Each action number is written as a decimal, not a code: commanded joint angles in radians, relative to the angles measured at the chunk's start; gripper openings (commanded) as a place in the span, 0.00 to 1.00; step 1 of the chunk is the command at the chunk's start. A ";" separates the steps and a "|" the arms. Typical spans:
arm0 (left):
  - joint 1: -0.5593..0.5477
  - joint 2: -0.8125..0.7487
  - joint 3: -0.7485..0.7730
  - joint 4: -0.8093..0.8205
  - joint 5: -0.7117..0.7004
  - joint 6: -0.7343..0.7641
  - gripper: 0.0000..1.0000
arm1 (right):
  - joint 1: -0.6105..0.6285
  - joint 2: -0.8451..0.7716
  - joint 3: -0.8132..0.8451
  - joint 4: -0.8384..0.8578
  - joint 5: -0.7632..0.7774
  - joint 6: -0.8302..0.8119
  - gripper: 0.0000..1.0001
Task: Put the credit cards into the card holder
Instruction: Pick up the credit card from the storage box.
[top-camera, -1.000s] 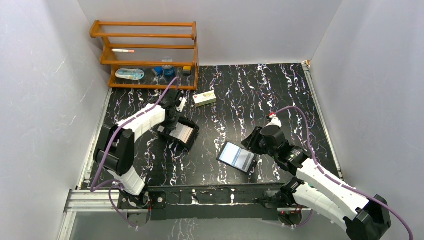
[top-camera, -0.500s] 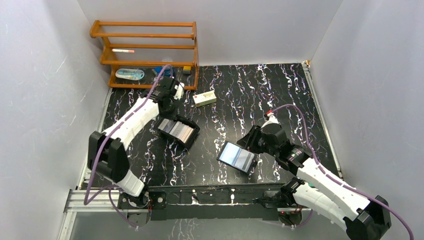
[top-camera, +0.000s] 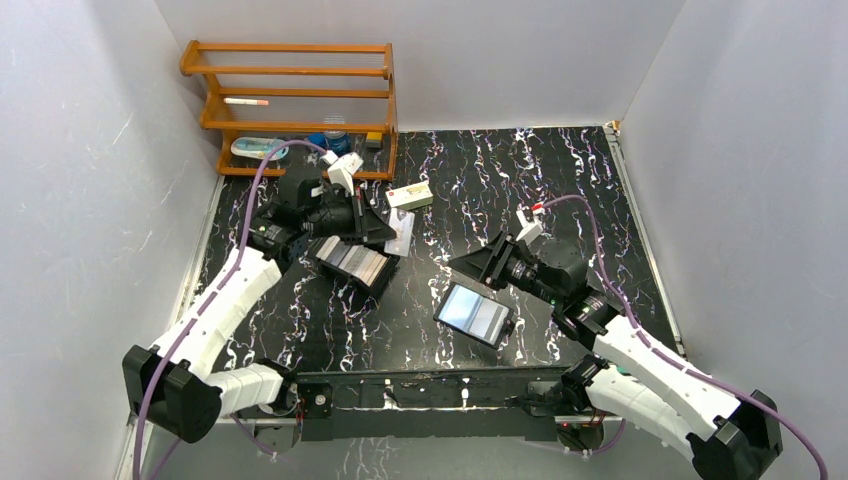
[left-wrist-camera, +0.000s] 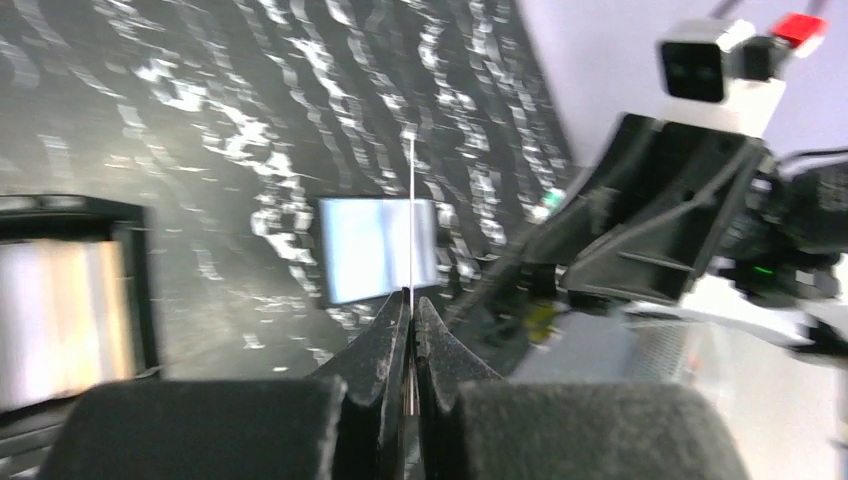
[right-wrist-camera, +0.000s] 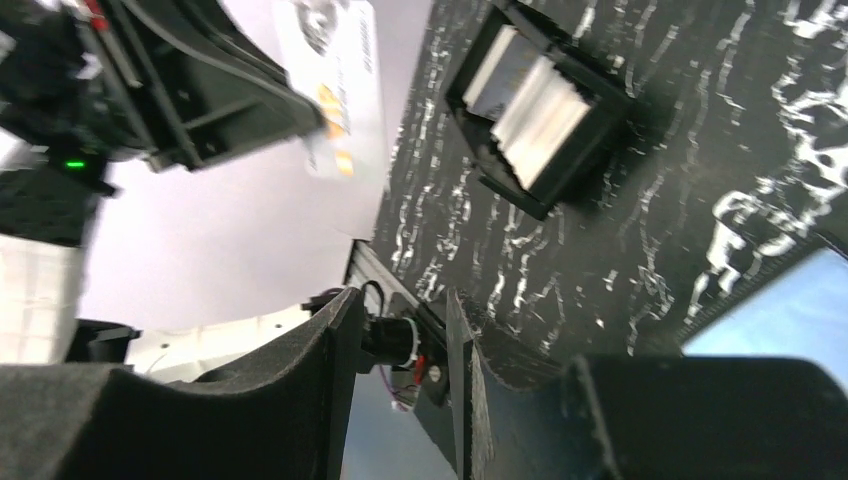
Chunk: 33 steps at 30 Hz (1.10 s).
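My left gripper (top-camera: 381, 231) hangs above the black hinged box (top-camera: 325, 262), shut on one pale credit card (top-camera: 401, 234). In the left wrist view that card (left-wrist-camera: 411, 200) shows edge-on as a thin white line rising from the closed tips of the left gripper (left-wrist-camera: 411, 298). The remaining credit cards (top-camera: 360, 264) lie stacked in the box. The card holder (top-camera: 476, 314) lies open on the table, its glossy blue-grey inside facing up. My right gripper (top-camera: 468, 264) is open and empty well above the holder's far-left side, pointing at the left gripper. The right wrist view shows the held card (right-wrist-camera: 340, 90).
A wooden rack (top-camera: 290, 105) with small items stands at the back left. A cream carton (top-camera: 409, 196) lies just right of it. Grey walls close in the black marbled table (top-camera: 560, 190) on three sides. The box of cards (right-wrist-camera: 540, 110) shows in the right wrist view.
The left gripper closed on a card at the box, lifted it out and swung right toward the middle. The right gripper rose off the card holder and turned left.
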 joint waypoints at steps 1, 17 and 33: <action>0.002 -0.029 -0.126 0.363 0.331 -0.333 0.00 | -0.003 0.034 0.010 0.239 -0.063 0.083 0.44; -0.030 -0.041 -0.339 0.713 0.458 -0.606 0.00 | -0.003 0.150 0.054 0.360 -0.079 0.146 0.45; -0.052 0.004 -0.267 0.384 0.343 -0.360 0.42 | -0.004 0.095 0.002 0.273 -0.027 0.089 0.00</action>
